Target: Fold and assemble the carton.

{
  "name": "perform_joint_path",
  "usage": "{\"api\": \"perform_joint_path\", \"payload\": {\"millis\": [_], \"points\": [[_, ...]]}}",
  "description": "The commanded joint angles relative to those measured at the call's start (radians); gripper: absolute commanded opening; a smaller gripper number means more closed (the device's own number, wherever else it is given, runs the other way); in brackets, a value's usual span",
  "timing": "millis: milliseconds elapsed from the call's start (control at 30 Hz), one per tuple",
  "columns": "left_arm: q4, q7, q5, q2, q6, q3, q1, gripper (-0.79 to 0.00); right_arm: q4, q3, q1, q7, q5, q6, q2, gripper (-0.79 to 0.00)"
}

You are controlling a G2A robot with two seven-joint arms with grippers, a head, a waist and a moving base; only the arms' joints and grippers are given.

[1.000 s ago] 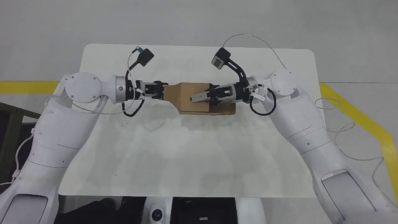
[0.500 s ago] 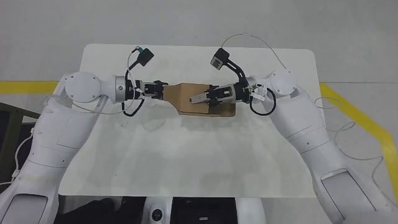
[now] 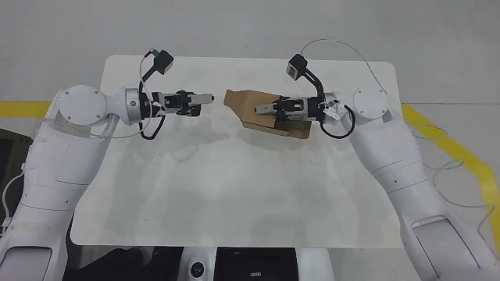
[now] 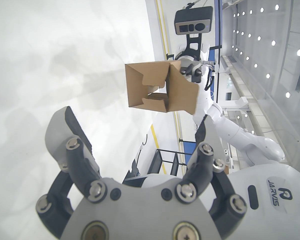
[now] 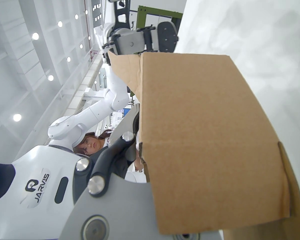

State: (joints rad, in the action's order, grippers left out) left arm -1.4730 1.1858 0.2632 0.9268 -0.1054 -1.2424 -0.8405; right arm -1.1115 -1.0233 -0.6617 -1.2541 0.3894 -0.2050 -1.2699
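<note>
White table [image 3: 234, 195] on grey floor [image 3: 250, 8] with yellow line [image 3: 19, 109], brown carton [image 3: 244, 103] clamped in right gripper [image 3: 262, 108] over far middle, left gripper [image 3: 205, 97] spread open, empty, just left

1. A robotics lab in a large industrial hall.
2. A white table [image 3: 234, 211] stands alone on a bare grey floor [image 3: 234, 8] marked with a yellow line [image 3: 22, 109].
3. A high white ceiling [image 4: 290, 8] carries rows of round lights [image 4: 268, 76].
4. A blue post [image 4: 219, 26] and a green frame [image 5: 162, 10] stand beyond the table's edges.
</note>
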Motion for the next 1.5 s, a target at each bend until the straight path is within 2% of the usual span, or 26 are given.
{"api": "perform_joint_path", "payload": {"millis": [0,267,600,967,1467], "points": [[-0.020,0.000,0.012,-0.002,-0.003,-0.008,-0.005,0.000,-0.012,0.001,-0.007,0.008,-0.022,0.024,0.003,-0.785],[-0.075,-0.019,-0.074,0.000,-0.001,0.033,-0.003,0.000,-0.050,0.030,-0.007,0.018,-0.060,0.070,0.002,-0.785],[-0.041,-0.045,-0.163,0.010,0.039,0.101,0.044,0.000,-0.076,0.039,-0.001,0.013,-0.051,0.063,0.001,-0.785],[0.002,-0.040,-0.159,0.005,0.034,0.085,0.031,0.000,-0.114,0.004,-0.021,0.010,-0.015,0.043,0.012,-0.785],[0.009,-0.019,-0.090,0.009,0.035,0.094,0.026,0.000,-0.146,-0.001,-0.030,-0.029,0.067,-0.008,0.013,-0.785]]}}
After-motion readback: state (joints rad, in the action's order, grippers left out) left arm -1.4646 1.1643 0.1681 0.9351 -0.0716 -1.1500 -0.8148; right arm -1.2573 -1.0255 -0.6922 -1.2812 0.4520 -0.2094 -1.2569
